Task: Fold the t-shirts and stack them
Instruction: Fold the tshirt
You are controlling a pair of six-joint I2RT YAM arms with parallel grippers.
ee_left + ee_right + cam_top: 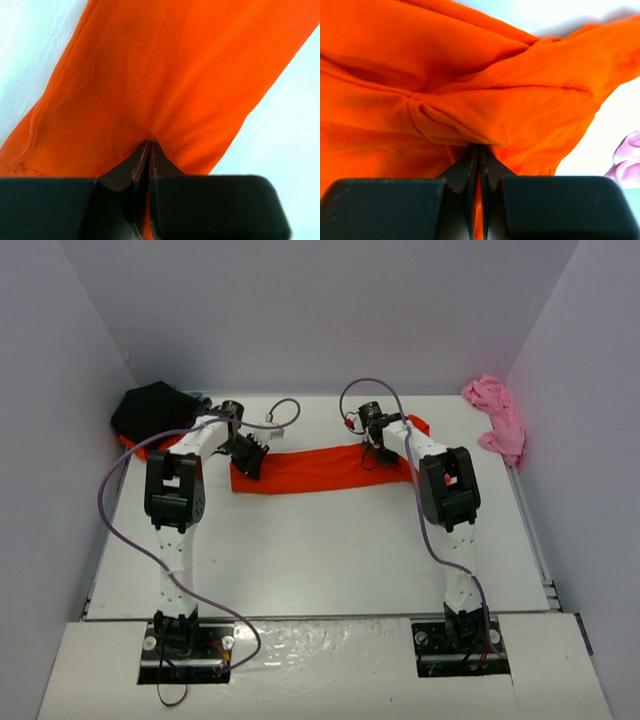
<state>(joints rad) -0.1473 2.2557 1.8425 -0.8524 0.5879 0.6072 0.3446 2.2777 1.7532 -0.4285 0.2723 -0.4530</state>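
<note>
An orange-red t-shirt [320,470] is stretched into a long band across the far middle of the table. My left gripper [248,456] is shut on its left end, the cloth pinched between the fingertips [150,150]. At the band's right end my right gripper [378,448] is shut on bunched, hemmed folds [485,125]. A black t-shirt [155,408] lies heaped in the far left corner over another orange-red t-shirt [135,446], only its edge showing. A crumpled pink t-shirt [497,418] lies at the far right, and its edge [627,162] shows in the right wrist view.
White walls close in the table [320,550] on the left, back and right. Both arms reach forward from their bases at the near edge, with purple cables [120,510] looping beside them.
</note>
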